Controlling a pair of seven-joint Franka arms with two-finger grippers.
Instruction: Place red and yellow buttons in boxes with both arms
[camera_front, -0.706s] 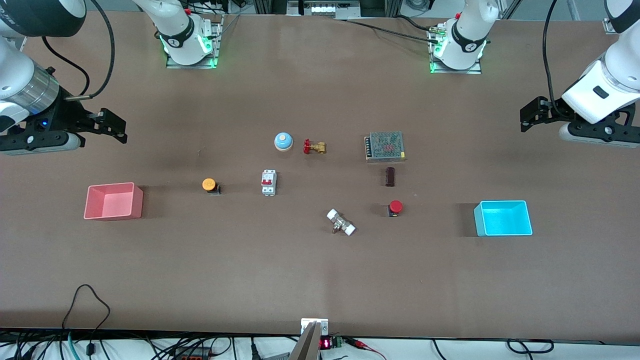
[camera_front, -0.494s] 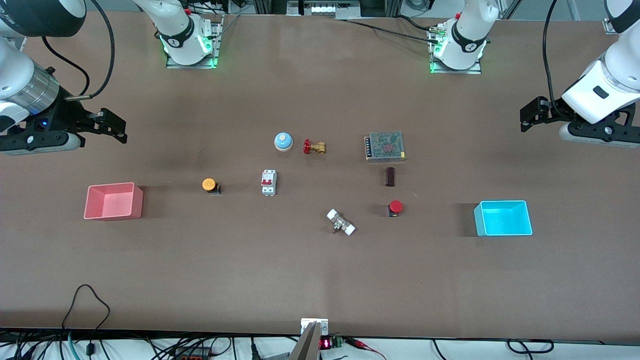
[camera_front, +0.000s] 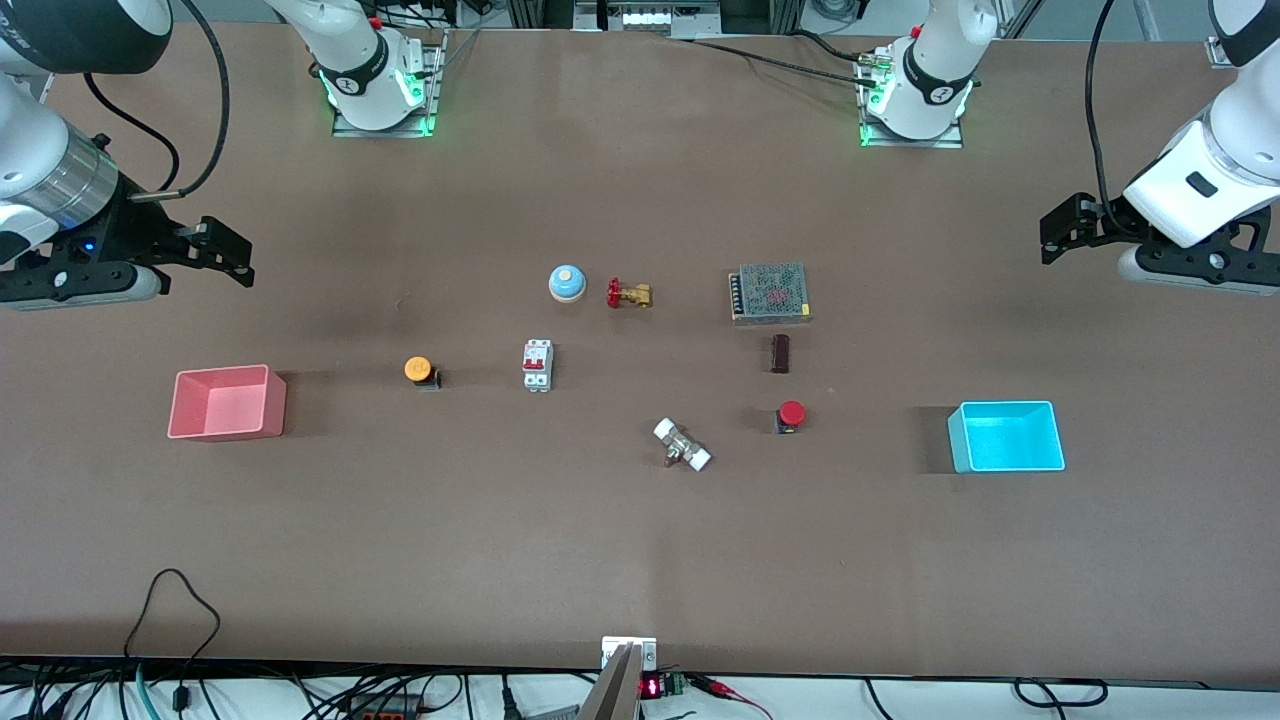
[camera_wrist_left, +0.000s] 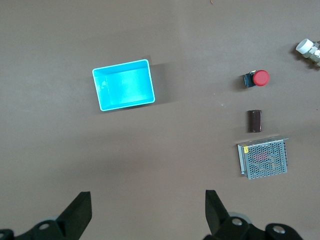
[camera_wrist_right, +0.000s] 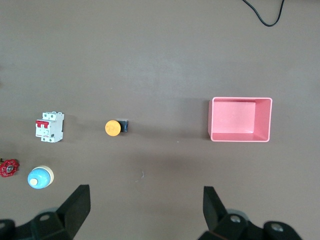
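My left gripper (camera_wrist_left: 145, 212) hangs with fingers spread wide and nothing between them, over bare table at the left arm's end; the right gripper (camera_wrist_right: 145, 212) does the same at the right arm's end. Each has open brown table (camera_front: 640, 560) beneath it. The cyan box (camera_front: 1006, 436) and pink box (camera_front: 227, 402) sit empty, well apart — one near each end. The red button (camera_front: 790, 415) stands toward the cyan box, beside a white fitting (camera_front: 682, 444); the yellow button (camera_front: 419, 370) stands between the pink box and a breaker (camera_front: 537, 364).
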